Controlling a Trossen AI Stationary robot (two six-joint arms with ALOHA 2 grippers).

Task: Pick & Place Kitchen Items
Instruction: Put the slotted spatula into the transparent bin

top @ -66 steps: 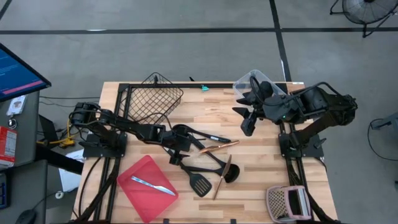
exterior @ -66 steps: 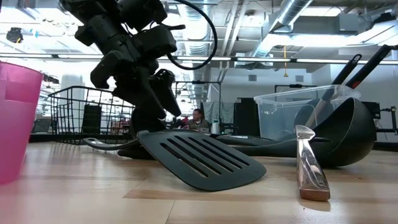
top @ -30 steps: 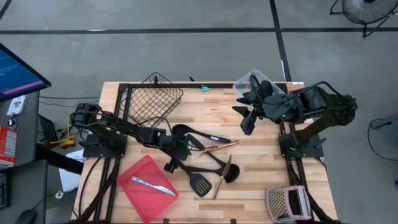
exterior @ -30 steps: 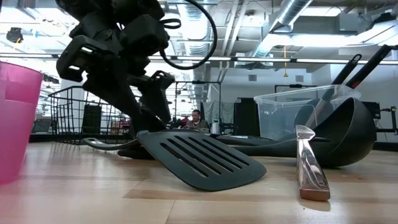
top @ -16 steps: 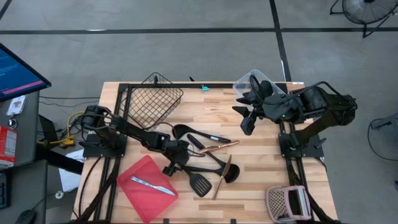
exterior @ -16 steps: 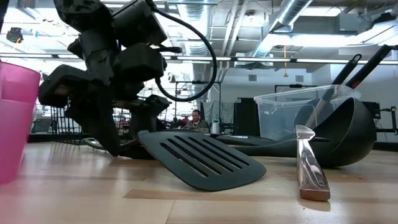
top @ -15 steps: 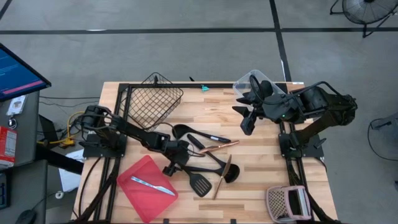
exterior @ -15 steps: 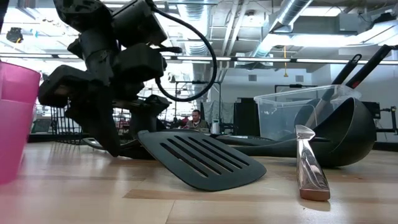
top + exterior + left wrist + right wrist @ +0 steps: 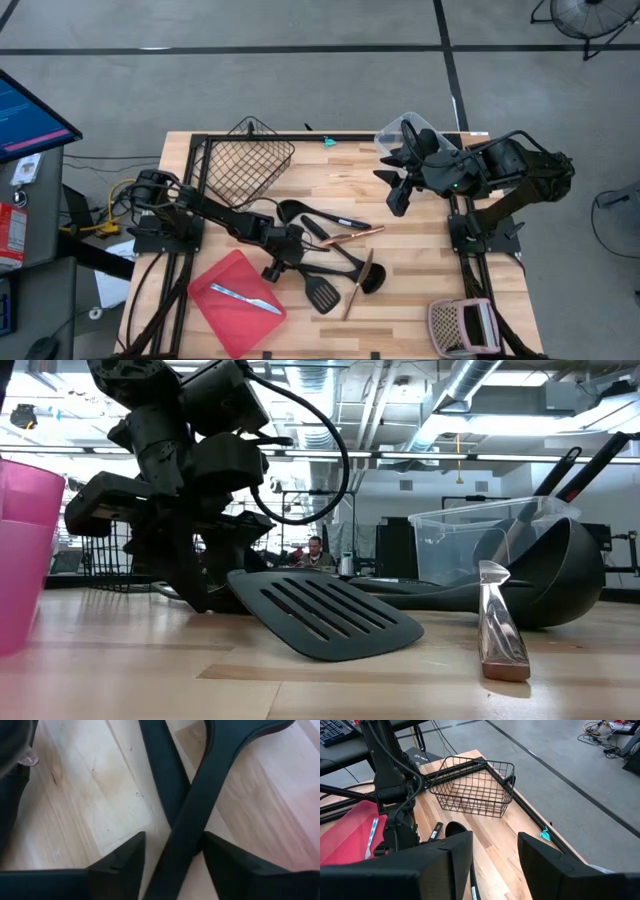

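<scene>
The left gripper (image 9: 284,252) is down at the wooden table (image 9: 420,290), at the near-left side of the heap of black utensils (image 9: 330,250) in the table's middle. From its wrist, a black handle (image 9: 200,805) runs straight between its two fingers (image 9: 120,865), crossing over a second handle (image 9: 162,780); the fingers stand at either side of it with narrow gaps, not pressed on. From overhead that detail is lost in the dark tangle. The level view shows the slotted turner (image 9: 325,612) resting tilted just beside this gripper, and a copper-coloured piece (image 9: 500,625) well apart. The right gripper (image 9: 398,200) hangs above the far right of the table, part-open and holding nothing. Overhead shows a silver knife (image 9: 245,296) on the red tray (image 9: 215,310) at the near-left corner, and the wire basket (image 9: 245,160) at the far edge.
</scene>
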